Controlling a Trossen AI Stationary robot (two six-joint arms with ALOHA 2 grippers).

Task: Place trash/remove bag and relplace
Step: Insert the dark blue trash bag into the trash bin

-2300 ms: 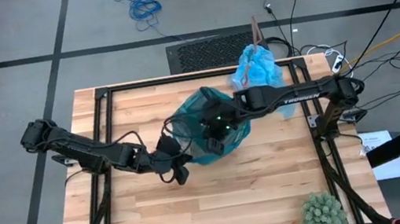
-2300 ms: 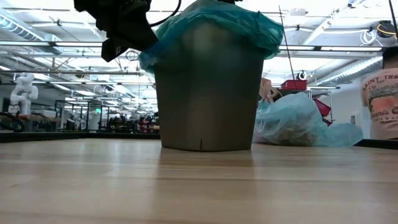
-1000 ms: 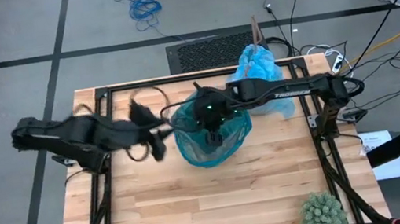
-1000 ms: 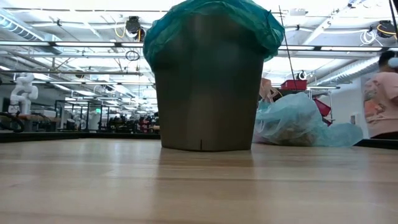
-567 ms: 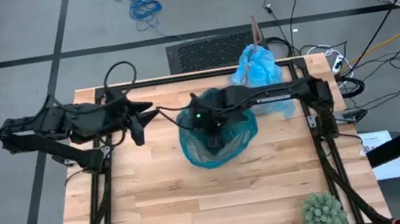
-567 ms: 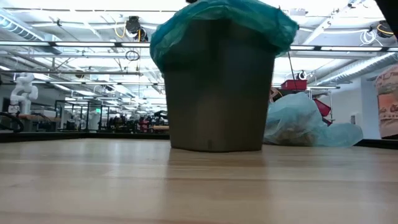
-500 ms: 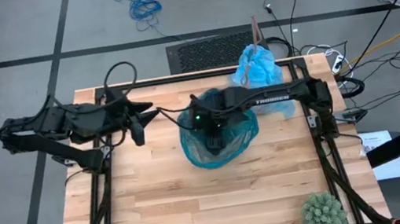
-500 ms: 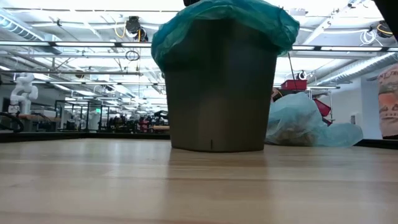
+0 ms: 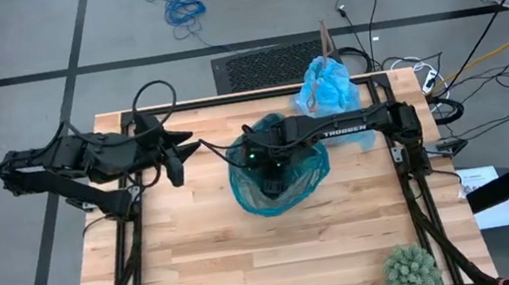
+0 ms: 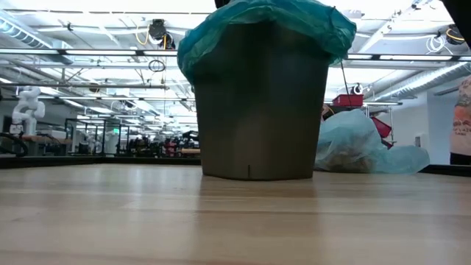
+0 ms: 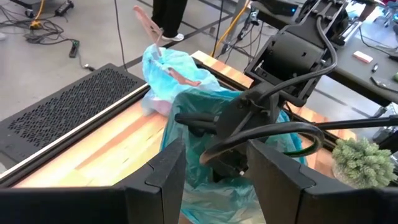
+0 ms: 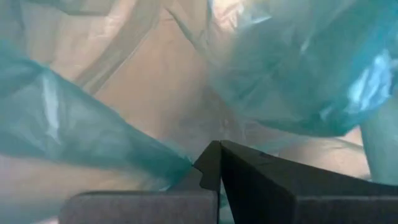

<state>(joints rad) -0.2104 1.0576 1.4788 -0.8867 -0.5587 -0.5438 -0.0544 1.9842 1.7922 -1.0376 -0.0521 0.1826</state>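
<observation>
The right gripper, its fingers pressed flat together with nothing between them, reaches down into the mouth of the bin at the centre of the wooden table. Around the fingers lies only the teal-green liner, which lines the bin and folds over its rim in a crumpled collar. The right arm stretches across from the table's right edge and covers part of the bin's opening from above.

The left gripper hangs left of the bin, well apart from it, its fingers spread and holding nothing. From its wrist, the right arm's dark wrist housing and cables block much of the bin's mouth.

The pale blue bag sits behind the bin and to its right, at the table's far edge, just beside the right arm. It is bunched and full, thin and translucent, crinkled all over, with brownish contents showing dimly through the plastic and a pinkish scrap poking from its top.

A spiky green ball rests at the table's near right corner, far from the bin. A dark perforated mat lies on the floor beyond the bag.
</observation>
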